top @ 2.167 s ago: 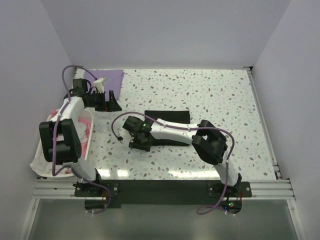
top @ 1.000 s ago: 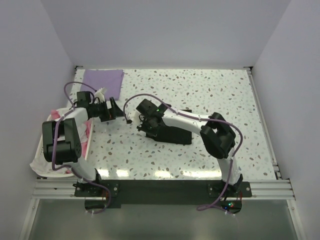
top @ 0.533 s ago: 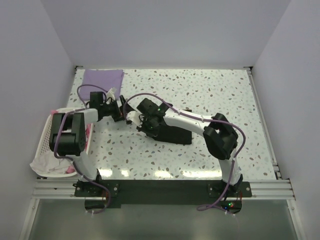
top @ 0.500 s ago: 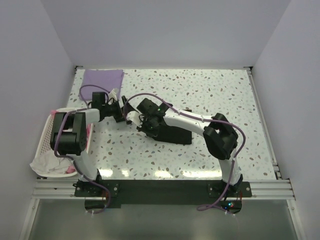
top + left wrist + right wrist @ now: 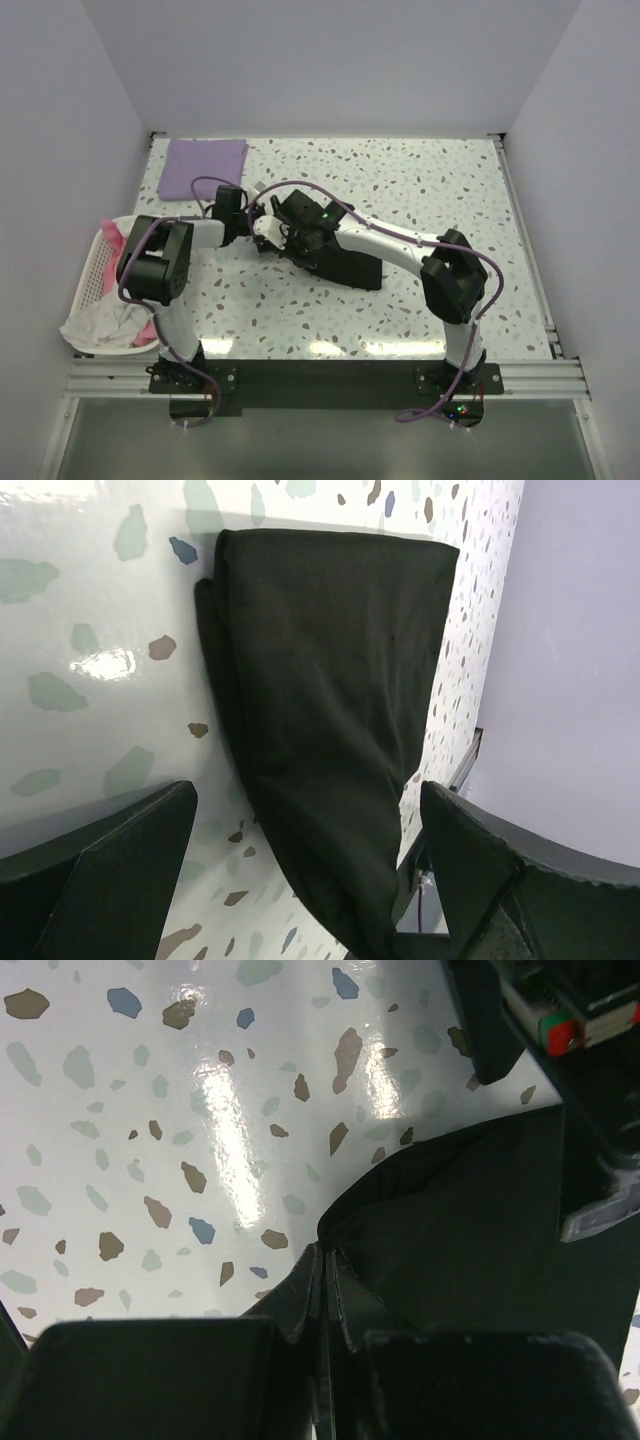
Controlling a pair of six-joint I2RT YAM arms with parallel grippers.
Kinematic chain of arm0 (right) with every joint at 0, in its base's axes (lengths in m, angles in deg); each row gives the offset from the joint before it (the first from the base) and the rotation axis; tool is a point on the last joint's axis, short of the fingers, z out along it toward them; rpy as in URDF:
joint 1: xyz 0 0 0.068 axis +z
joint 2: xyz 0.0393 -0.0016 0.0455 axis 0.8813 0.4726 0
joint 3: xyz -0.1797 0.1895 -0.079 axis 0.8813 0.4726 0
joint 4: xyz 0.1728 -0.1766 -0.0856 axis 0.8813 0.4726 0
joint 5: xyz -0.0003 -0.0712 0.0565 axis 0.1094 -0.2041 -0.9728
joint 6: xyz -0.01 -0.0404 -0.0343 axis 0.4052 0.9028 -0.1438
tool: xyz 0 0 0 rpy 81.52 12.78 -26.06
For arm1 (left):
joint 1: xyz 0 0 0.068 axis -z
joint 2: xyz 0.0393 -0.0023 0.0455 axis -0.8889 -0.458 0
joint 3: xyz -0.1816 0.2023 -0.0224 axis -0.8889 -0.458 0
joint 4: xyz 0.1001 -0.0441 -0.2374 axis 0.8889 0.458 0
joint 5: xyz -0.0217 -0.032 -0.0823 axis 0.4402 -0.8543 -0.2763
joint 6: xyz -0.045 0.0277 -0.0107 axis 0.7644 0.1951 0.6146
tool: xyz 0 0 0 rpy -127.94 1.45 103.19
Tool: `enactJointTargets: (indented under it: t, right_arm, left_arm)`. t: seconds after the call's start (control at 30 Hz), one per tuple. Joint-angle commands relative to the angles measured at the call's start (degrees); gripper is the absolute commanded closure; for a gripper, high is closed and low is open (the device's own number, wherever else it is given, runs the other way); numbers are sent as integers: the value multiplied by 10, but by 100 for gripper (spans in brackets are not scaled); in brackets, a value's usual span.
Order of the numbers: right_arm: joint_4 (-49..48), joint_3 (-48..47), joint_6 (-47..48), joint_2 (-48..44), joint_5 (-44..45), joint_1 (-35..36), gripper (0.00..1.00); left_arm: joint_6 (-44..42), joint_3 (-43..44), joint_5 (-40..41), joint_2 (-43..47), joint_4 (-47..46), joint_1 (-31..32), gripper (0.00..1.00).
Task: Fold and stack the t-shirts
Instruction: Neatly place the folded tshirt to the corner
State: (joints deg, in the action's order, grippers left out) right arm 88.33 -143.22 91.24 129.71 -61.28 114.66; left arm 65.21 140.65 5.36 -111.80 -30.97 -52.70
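**Ana:** T-shirts first: where do the two lie?

**Ben:** The black t-shirt (image 5: 350, 270) lies near the middle of the bench (image 5: 450, 190), folded down to a narrow oblong. The lavender t-shirt (image 5: 205, 167) is a flat square in the far left corner, well apart from it.

**Ana:** And the jaws?

**Ben:** The right jaws are closed tight on the black t-shirt. The right wrist view shows a ridge of black cloth drawn up between them at the shirt's left end. The left jaws stand wide and hold nothing. They face that same end from just beside it, and in the left wrist view the whole dark oblong lies in front of them.

**Ana:** So how far along are we?

**Ben:** I'd say past halfway for these two. The lavender one looks finished and set down where a pile could start. The black one looks folded lengthwise and across. I can't tell whether another fold is meant or whether this pinch is the start of a lift.

**Ana:** What's left, then?

**Ben:** Stacking, as I judge it. The two shirts are not yet one on the other, so the black one has to cross to the corner. There is also the basket (image 5: 90, 280) at the left edge, with white and pink cloth (image 5: 100, 320) heaped in it. I can't tell whether those are more shirts, but if they are, more folding waits.
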Motion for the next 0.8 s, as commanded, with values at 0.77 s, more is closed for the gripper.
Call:
enactJointTargets:
  t: [0.77]
  right_arm:
    - [-26, -14, -30, -27, -5, 1, 100]
  left_arm:
    - [146, 29, 33, -112, -53, 75, 31]
